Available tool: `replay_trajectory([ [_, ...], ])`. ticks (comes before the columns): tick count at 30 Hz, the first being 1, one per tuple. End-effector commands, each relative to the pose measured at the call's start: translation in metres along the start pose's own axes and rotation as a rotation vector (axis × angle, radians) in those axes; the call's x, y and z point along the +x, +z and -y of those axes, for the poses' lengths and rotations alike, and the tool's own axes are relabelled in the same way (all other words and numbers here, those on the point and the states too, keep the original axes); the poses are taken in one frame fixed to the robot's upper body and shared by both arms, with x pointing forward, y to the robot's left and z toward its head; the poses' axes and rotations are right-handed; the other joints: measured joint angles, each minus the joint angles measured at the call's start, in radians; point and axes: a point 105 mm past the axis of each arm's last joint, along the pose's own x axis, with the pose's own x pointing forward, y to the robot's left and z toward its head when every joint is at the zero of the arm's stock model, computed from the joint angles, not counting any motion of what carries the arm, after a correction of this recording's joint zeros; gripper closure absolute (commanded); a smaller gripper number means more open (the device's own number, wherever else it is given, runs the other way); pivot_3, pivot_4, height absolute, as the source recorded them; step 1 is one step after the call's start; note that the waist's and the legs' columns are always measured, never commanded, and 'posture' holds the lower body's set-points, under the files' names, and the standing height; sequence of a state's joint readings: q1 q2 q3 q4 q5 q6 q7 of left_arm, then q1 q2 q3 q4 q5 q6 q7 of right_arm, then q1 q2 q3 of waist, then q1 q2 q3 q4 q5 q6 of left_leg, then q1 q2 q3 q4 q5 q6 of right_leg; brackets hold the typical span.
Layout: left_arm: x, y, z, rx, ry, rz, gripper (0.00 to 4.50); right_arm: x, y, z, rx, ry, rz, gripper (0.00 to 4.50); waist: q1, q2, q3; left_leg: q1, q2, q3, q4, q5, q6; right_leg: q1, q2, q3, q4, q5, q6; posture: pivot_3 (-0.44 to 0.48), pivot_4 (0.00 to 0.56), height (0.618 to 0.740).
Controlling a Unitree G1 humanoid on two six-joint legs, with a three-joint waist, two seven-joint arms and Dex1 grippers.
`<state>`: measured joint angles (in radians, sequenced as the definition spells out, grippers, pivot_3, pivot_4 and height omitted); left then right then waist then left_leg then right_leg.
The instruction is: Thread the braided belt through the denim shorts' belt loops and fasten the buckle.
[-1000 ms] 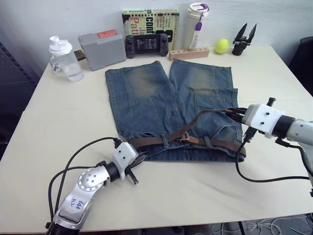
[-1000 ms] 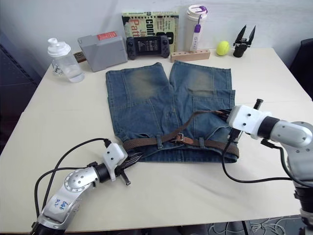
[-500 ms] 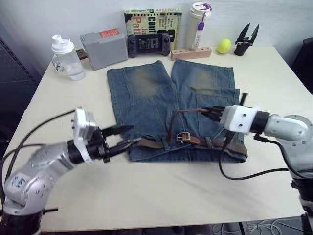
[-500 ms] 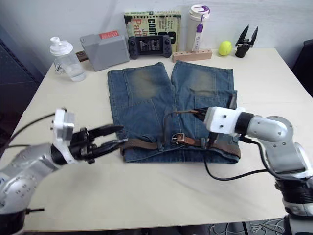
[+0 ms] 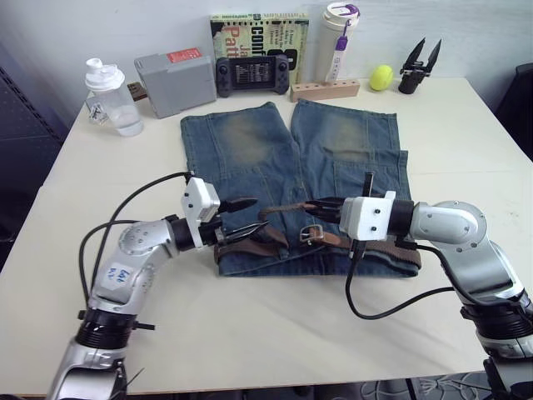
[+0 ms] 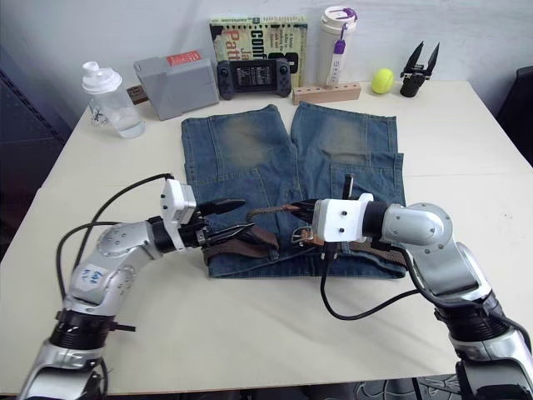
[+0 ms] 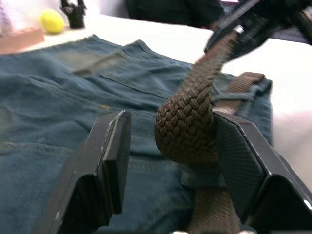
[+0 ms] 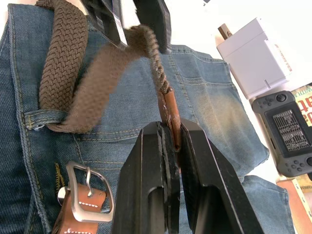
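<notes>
The pale worktop [image 5: 275, 333] carried everything, and the denim shorts [image 5: 250, 158] lay flat near its middle, legs pointing toward the far edge and waistband toward the robot. The braided belt [image 5: 391, 247] ran along that waistband, passing under one of the belt loops [image 8: 43, 118] seen close up in the right wrist view, and near the shorts' middle a length of it rose off the cloth in a raised loop. The right end effector [image 5: 320, 205] was clamped on the belt's smooth tan leather tip [image 8: 170, 113], its two black fingers pressed together around it above the shorts. The left end effector [image 5: 243, 217] hovered over the near left part of the waistband with its fingers [image 7: 114, 156] spread apart on either side of the raised fold of braid; the braid looked close to one pad, though contact could not be told. The buckle [image 5: 311, 232] lay flat on the waistband just below the right end effector, unfastened, its prong resting across the silver frame. Along the far edge stood a grey box [image 5: 173, 82], a book [image 5: 256, 33], a tall white tumbler [image 5: 336, 40], a shaker bottle [image 5: 112, 98], a handheld game console [image 5: 252, 76], a wooden block [image 5: 324, 89], a black gripper tool [image 5: 416, 67] and a yellow ball [image 5: 381, 77].
</notes>
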<state>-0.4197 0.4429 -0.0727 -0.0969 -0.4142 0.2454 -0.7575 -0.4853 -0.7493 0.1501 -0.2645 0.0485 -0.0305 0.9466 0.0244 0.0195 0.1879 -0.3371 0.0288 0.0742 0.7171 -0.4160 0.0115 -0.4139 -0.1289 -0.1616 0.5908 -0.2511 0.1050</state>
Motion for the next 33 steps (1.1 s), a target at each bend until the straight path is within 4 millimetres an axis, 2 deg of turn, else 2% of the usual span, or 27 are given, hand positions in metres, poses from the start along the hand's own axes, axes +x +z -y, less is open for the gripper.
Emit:
replay_trajectory([
  [1,0.008,0.003,-0.003,0.049,0.021,0.023,1.63,-0.001,0.011,0.003,-0.021,-0.017,0.037,4.50,-0.001,0.000,0.000,0.000,0.000,0.000,0.000,0.000,0.000,0.000,0.000,0.000,0.000,0.000,0.000,0.000,0.150,0.722],
  [10,0.012,0.004,0.006,0.040,-0.018,0.053,1.63,0.000,0.010,0.002,-0.015,-0.021,0.036,4.50,-0.001,0.000,0.000,0.000,0.000,0.000,0.000,0.000,0.000,0.000,0.000,0.000,0.000,0.000,0.000,0.000,0.150,0.722],
  [13,0.011,0.004,0.006,0.047,-0.016,0.057,2.36,0.001,0.010,0.003,-0.014,-0.024,0.037,4.50,-0.001,0.000,0.000,0.000,0.000,0.000,0.000,0.000,0.000,0.000,0.000,0.000,0.000,0.000,0.000,0.000,0.150,0.722],
  [14,0.010,0.004,0.006,0.045,-0.017,0.057,3.06,0.001,0.010,0.003,-0.014,-0.024,0.037,4.50,-0.001,0.000,0.000,0.000,0.000,0.000,0.000,0.000,0.000,0.000,0.000,0.000,0.000,0.000,0.000,0.000,0.150,0.722],
  [18,0.007,0.002,0.008,0.038,-0.021,0.054,4.38,0.000,0.008,0.003,-0.009,-0.030,0.030,4.50,-0.001,0.000,0.000,0.000,0.000,0.000,0.000,0.000,0.000,0.000,0.000,0.000,0.000,0.000,0.000,0.000,0.150,0.722],
  [24,0.006,-0.001,0.011,0.041,-0.022,0.043,4.47,-0.002,0.002,0.005,0.032,-0.044,-0.002,4.50,-0.001,0.000,0.000,0.000,0.000,0.000,0.000,0.000,0.000,0.000,0.000,0.000,0.000,0.000,0.000,0.000,0.150,0.722],
  [26,0.007,-0.001,0.011,0.037,-0.016,0.049,4.47,-0.002,0.000,0.009,0.080,-0.078,-0.001,3.80,-0.001,0.000,0.000,0.000,0.000,0.000,0.000,0.000,0.000,0.000,0.000,0.000,0.000,0.000,0.000,0.000,0.150,0.722],
  [30,0.008,-0.007,0.014,0.029,-0.002,0.032,4.47,-0.007,-0.014,0.001,0.198,-0.080,-0.059,2.16,0.000,0.000,0.000,0.000,0.000,0.000,0.000,0.000,0.000,0.000,-0.001,0.000,0.000,0.000,0.000,0.000,0.150,0.722],
  [31,0.008,-0.008,0.014,0.029,0.001,0.027,4.47,-0.008,-0.017,0.000,0.201,-0.086,-0.077,2.05,0.001,0.000,0.000,0.000,0.000,0.000,0.000,0.000,0.000,0.000,-0.001,0.000,0.000,0.000,0.000,0.000,0.150,0.722],
  [33,0.008,-0.007,0.014,0.018,0.017,0.034,4.47,-0.011,-0.024,-0.013,0.237,-0.055,-0.117,1.09,0.001,0.000,0.000,0.000,0.000,-0.001,0.000,0.000,0.000,0.000,-0.001,0.000,0.000,0.000,0.000,0.000,0.150,0.722],
])
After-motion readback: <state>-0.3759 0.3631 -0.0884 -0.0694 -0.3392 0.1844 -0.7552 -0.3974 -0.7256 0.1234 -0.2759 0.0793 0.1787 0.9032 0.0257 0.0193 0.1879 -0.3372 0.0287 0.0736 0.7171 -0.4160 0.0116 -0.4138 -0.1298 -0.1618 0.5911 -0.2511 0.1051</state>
